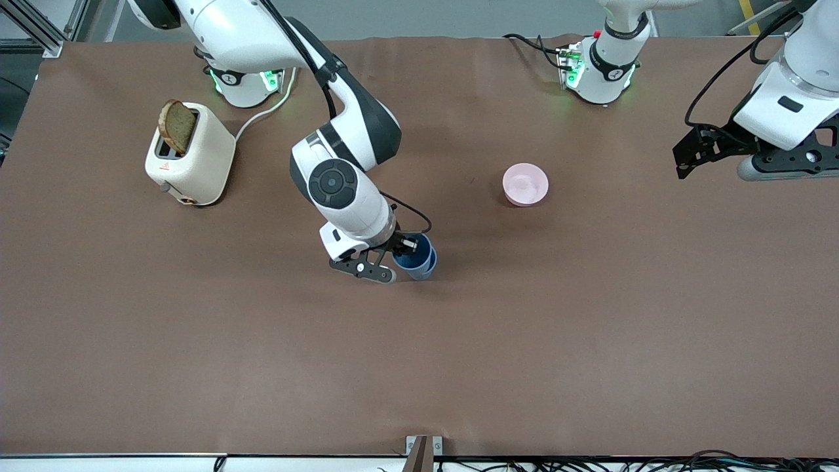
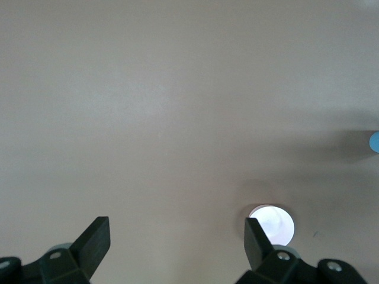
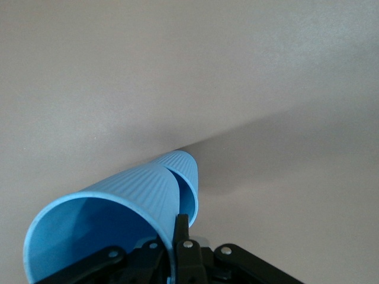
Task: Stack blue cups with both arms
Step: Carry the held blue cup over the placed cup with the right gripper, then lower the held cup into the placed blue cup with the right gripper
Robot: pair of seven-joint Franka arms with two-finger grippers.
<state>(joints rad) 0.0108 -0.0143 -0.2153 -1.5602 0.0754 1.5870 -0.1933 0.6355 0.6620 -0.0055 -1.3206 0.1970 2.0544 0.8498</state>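
Note:
Two blue cups show in the middle of the table. My right gripper (image 1: 396,254) is shut on the rim of the upper blue cup (image 1: 410,252), one finger inside and one outside. In the right wrist view that gripper (image 3: 176,236) holds this cup (image 3: 112,204) tilted, with its base in front of the mouth of the second blue cup (image 3: 188,171). The second cup (image 1: 425,269) stands on the table under it. My left gripper (image 1: 683,157) is open and empty, up in the air over the left arm's end of the table; it also shows in the left wrist view (image 2: 176,232).
A pink bowl (image 1: 525,184) sits between the cups and the left arm's base; it also shows in the left wrist view (image 2: 273,223). A cream toaster (image 1: 191,157) with a bread slice (image 1: 177,126) stands near the right arm's base, its cord running to the table's edge.

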